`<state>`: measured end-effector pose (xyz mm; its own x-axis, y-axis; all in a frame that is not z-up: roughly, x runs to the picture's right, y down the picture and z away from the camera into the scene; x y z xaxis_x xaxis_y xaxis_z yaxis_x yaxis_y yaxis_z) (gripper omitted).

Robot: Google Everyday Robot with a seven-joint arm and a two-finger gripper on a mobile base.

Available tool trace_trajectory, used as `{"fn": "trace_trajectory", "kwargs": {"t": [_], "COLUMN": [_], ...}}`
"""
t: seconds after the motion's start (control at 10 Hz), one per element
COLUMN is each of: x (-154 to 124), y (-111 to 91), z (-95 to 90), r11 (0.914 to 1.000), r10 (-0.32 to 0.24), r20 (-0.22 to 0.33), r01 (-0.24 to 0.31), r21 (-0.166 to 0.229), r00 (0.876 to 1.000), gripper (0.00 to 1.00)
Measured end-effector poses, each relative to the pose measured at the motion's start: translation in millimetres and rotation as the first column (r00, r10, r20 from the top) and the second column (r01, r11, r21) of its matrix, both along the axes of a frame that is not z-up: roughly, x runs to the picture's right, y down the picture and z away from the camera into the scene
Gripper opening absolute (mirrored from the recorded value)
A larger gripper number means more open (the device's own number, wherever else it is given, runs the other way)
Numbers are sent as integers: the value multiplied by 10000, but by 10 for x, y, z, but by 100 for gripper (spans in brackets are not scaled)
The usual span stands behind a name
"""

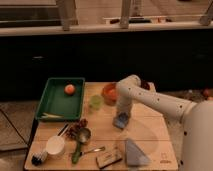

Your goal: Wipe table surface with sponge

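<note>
The sponge (121, 120) is a small blue-grey block lying on the light tan wooden table surface (150, 131), right of the table's middle. My gripper (121, 114) points straight down onto the sponge and is shut on it, pressing it against the tabletop. The white arm reaches in from the right edge of the view and arches over the orange bowl.
A green tray (52, 102) holding an orange ball (69, 89) stands at the back left. An orange bowl (109, 93) and a green cup (95, 102) stand just behind the sponge. A folded blue-grey cloth (135, 153), a brush block (109, 159), a scoop (80, 142), and a white cup (55, 146) lie along the front.
</note>
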<state>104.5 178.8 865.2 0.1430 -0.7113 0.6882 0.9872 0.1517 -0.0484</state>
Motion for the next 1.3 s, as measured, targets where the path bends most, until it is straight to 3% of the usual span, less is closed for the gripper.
{"fn": "trace_trajectory", "kwargs": {"t": [0.2,0.4,0.6,0.8,1.0,1.3], "x": [88,331,679,833,784,348], "y": [193,247,208,9,-51,-59], "z": [-109,-127,-95,46,77,108], "r11": [9997,9995,9991,9971,9967,9973], "r10": [-157,-112,371,756,787,731], "r20": [73,-152,-822,-1070,-989,-671], "r01": [158,108,-387,-740,-762,-722], "r21": [-193,-293,-182,190,285,151], "r00": [9999,9998,9959,9914,9920,9951], "gripper": [0,0,0,0,0,0]}}
